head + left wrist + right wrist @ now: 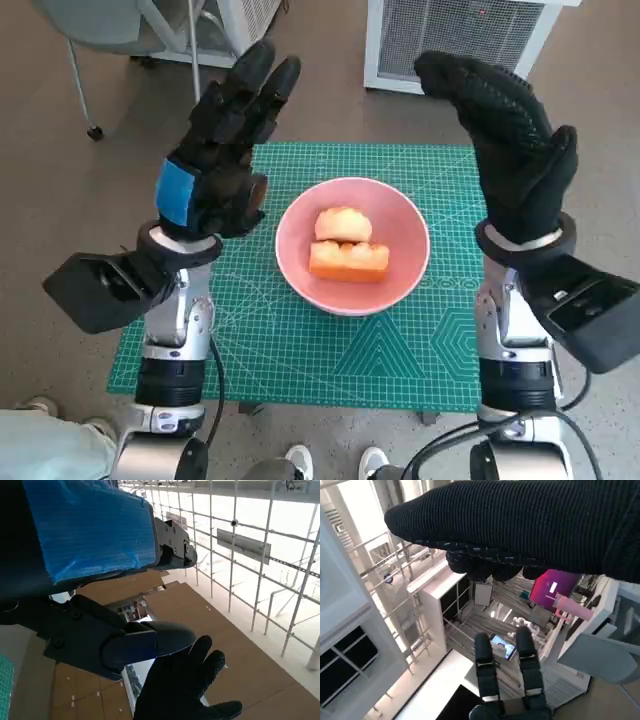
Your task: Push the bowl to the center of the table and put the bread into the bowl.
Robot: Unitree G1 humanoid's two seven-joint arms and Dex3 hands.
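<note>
1. Nearest the robot, the two pale forearms rise from the near edge of the table (pixel 300 370), which is covered by a green cutting mat.
2. The left hand (pixel 222 150) is raised above the mat's left side, fingers apart and pointing away from the robot, holding nothing. The left wrist view shows its blue-taped back and empty black fingers against the room.
3. The right hand (pixel 510 140) is lifted over the mat's right side, its glove extended with the fingers lying side by side and tipped slightly forward, also empty. Neither hand touches the bowl.
4. Between the forearms, about mid-table, sits the pink bowl (pixel 300 255). It looks rigid and smooth-walled, probably light, so I judge it would slide readily on the mat under a flat push against its outer wall low down; a push high on the rim could tip it.
5. Inside the bowl lies the bread (pixel 348 258), an orange-crusted slab with a paler rounded piece just behind it, touching it. It looks soft and light, likely to dent if squeezed hard; a gentle hold across its long crusted sides would suit it best.
6. Judging by this layout, both parts of the task appear complete.
7. Beyond the table, a white slatted appliance (pixel 450 40) and a chair leg (pixel 85 90) stand on the floor.
</note>
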